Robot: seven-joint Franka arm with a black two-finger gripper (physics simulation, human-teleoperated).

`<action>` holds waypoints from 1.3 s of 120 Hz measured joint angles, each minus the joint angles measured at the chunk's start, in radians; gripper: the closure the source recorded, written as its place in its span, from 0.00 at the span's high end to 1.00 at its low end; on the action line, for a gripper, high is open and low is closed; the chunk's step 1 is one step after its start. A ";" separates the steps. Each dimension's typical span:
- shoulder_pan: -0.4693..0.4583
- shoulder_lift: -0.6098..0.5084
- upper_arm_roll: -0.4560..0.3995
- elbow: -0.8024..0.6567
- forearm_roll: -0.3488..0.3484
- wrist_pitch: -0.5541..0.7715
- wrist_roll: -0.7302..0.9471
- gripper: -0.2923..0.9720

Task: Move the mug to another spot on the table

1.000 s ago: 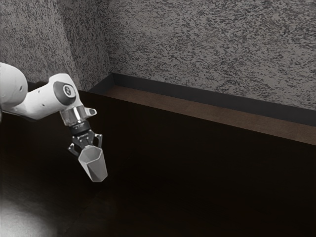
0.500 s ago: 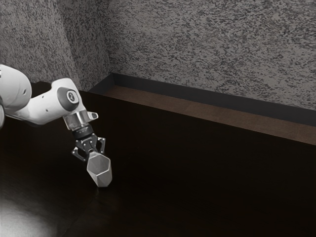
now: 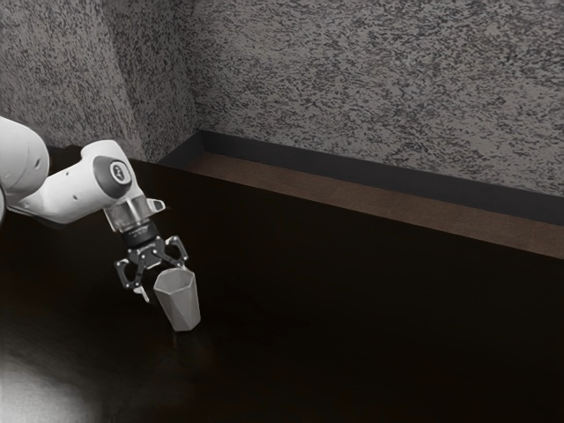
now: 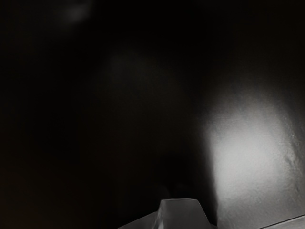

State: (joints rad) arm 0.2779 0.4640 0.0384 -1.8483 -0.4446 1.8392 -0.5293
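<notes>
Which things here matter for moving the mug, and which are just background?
For the job:
mug, standing on the table
gripper, open just above the mug
table

Just there:
speckled wall
brown ledge along the wall

Mug (image 3: 178,302): grey, matte, w/ flat faceted sides, angular rim. Tapers from wide mouth to narrower base. Mouth faces up, interior too dark to read. Base is down on the dark table (image 3: 370,317). Body leans a little, rim tipped twd exterior view's left. Sits in that view's lower-left part, well apart from table's far edge. Faint sheen on tabletop just under it. Wrist view: mug (image 4: 180,213) is a pale angular shape, facets catching light.
</notes>
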 joint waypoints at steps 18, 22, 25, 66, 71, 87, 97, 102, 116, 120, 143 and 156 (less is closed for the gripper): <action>0.013 -0.002 0.005 0.001 0.001 0.001 -0.004 0.73; 0.016 -0.003 0.007 0.001 0.002 0.001 -0.004 0.74; 0.020 -0.005 0.008 0.001 0.003 0.000 -0.005 0.74; 0.038 -0.106 0.059 0.002 0.061 -0.011 -0.006 0.76; 0.036 -0.130 0.064 0.001 0.087 -0.010 -0.006 0.76; 0.027 -0.226 0.087 -0.001 0.163 -0.008 -0.007 0.77; -0.007 -0.286 0.089 0.001 0.250 -0.007 -0.006 0.77; -0.033 -0.315 0.089 0.002 0.293 -0.007 -0.003 0.77; -0.070 -0.369 0.087 0.006 0.362 -0.009 0.014 0.77; -0.075 -0.386 0.086 0.008 0.373 -0.010 0.024 0.77; -0.127 -0.435 0.084 0.038 0.442 -0.014 0.103 0.77; -0.167 -0.457 0.084 0.040 0.456 -0.017 0.139 0.77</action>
State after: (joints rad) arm 0.1109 0.0067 0.1224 -1.8078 0.0113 1.8227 -0.3907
